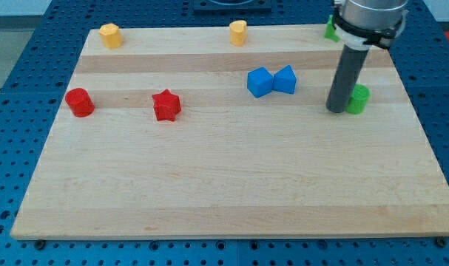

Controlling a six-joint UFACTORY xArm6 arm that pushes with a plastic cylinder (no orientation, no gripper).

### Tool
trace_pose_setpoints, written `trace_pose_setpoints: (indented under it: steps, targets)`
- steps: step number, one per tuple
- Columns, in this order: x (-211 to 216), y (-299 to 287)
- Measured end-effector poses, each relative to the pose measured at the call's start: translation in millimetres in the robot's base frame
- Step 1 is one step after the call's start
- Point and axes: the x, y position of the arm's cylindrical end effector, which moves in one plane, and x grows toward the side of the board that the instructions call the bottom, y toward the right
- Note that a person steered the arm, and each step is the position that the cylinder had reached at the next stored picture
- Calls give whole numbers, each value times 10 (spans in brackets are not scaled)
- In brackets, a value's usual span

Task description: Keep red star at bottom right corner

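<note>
Red star-shaped block (166, 105) looks light, rigid, likely slides easily on wooden worktop (231, 185); push upper-left face. Tool: bare rod, my tip (336, 109) beside green block (358, 98), no jaws.

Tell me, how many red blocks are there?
2. The red cylinder sits near the view's left edge; the red star lies just right of it. The arm could hide others.

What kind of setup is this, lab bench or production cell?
Most likely a research lab bench for tabletop pushing: a pale wooden board lies on a blue perforated mounting table, with small toy blocks such as the red star block, and my tip beside a green block.
</note>
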Motion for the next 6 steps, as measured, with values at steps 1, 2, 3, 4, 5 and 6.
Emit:
trace_pose_setpoints:
  steps: [1,2,3,4,5,6]
  targets:
    - [-75,264]
    - [-89,217]
    - [89,-96]
    - [493,-400]
    - [637,-533]
    - [637,-545]
